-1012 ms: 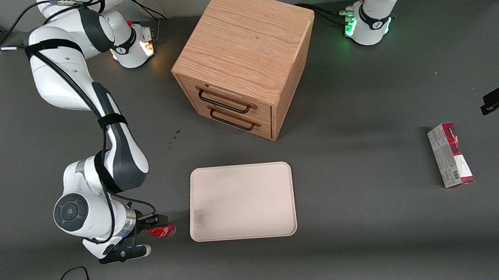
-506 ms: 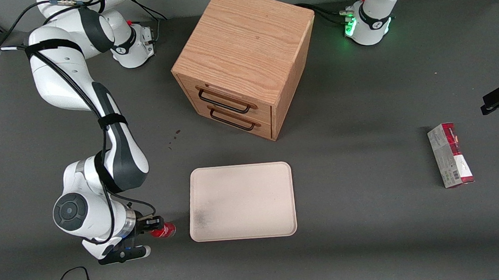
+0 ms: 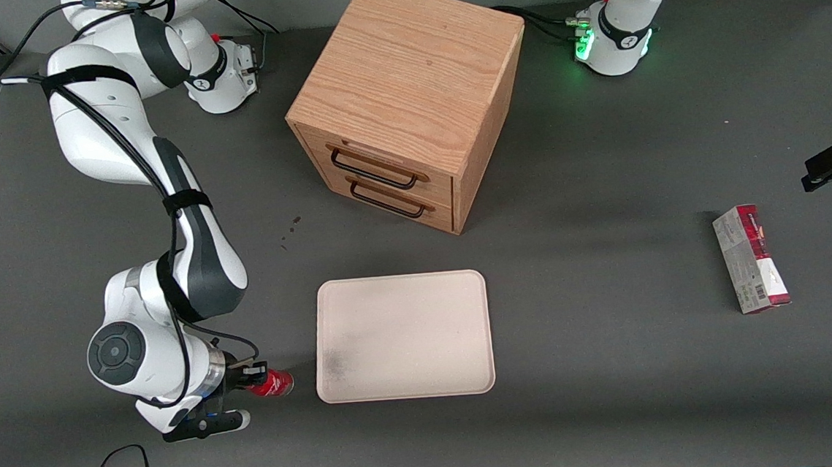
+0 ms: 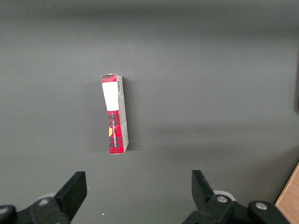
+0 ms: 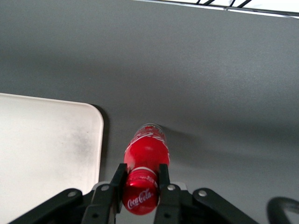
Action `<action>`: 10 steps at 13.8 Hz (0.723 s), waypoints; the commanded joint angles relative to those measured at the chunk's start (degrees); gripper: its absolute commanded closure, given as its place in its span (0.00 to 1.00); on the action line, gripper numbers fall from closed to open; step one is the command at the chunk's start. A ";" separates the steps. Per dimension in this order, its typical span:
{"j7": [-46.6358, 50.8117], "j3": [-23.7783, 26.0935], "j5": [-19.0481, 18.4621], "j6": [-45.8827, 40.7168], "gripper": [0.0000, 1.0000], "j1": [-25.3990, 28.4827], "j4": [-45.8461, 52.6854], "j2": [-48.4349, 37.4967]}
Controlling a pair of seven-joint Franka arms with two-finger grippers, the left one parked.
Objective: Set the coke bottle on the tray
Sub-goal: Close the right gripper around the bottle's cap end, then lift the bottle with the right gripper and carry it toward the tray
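Observation:
The coke bottle (image 3: 274, 383) is small and red, and sits low at the table beside the tray's near corner, toward the working arm's end. Its red cap (image 5: 139, 198) points into my right gripper (image 3: 253, 377), whose two black fingers press on either side of the cap end. In the right wrist view the gripper (image 5: 141, 174) is shut on the bottle (image 5: 146, 151), and the bottle's body reaches away from the fingers. The cream-beige tray (image 3: 400, 293), bare with a faint grey smudge, lies beside the bottle; its rounded corner (image 5: 88, 116) is a short gap from it.
A wooden two-drawer cabinet (image 3: 407, 102) stands farther from the front camera than the tray. A red-and-grey carton (image 3: 751, 259) lies toward the parked arm's end and shows again in the left wrist view as the carton (image 4: 115, 114). A black cable (image 3: 121, 466) trails near the table's front edge.
The gripper's fingers have drawn in onto the bottle's cap end, and the wrist has stayed about where it was. The bottle has barely moved.

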 commanded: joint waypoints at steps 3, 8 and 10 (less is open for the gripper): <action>0.51 -0.25 -0.13 -4.35 1.00 0.05 1.83 -0.46; 0.51 -0.42 -0.22 -13.84 1.00 -0.04 2.09 -7.48; 0.51 -0.51 -0.31 -17.44 1.00 -0.04 2.09 -11.17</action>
